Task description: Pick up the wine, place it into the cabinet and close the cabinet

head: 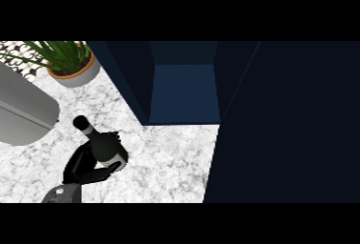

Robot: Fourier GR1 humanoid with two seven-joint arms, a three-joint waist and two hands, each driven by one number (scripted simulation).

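You've got bare tabletop (172, 152) up to the open cabinet (184, 90); its door (288, 124) blocks right, plant (70, 62) and grey appliance (21, 114) crowd left.

Soft, even light brightens the counter (169, 157); the cabinet (184, 90) interior lies dim.

from my feed i look steeply down on a white marble counter (165, 159) with grey veining, evenly lit, no hard shadows on it. at the far left corner stands a green spiky plant (60, 51) in a round pot (79, 76), terracotta inside and pale grey outside. behind it i catch a patch of black-and-white patterned tile (10, 47). a rounded grey appliance (21, 112) fills the left edge, just beside the pot; i cannot tell what it is. the dark navy cabinet (288, 119) takes the whole right side, its open compartment showing a lighter blue floor.
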